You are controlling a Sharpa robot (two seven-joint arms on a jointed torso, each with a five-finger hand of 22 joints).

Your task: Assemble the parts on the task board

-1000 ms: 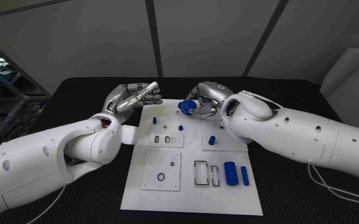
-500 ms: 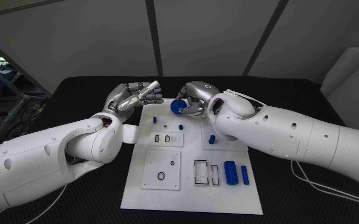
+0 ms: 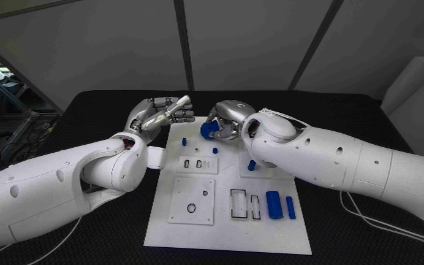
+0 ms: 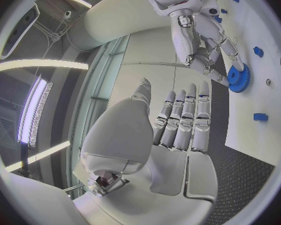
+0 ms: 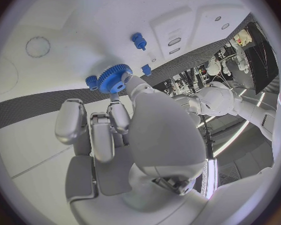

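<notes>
Fingers of the right hand (image 3: 231, 119) are clamped on the blue gear (image 3: 208, 130), which should be kept level and lowered onto the peg (image 3: 184, 142) beneath it, while the left hand (image 3: 164, 115) is held clear, loosely curled around nothing.

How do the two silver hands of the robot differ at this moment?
The right silver hand holds a blue toothed gear in its fingertips; the left silver hand holds nothing. The right hand is over the far edge of the white task board; the left hand is beside the board, over the black table. Both are raised, not resting on anything.
</notes>
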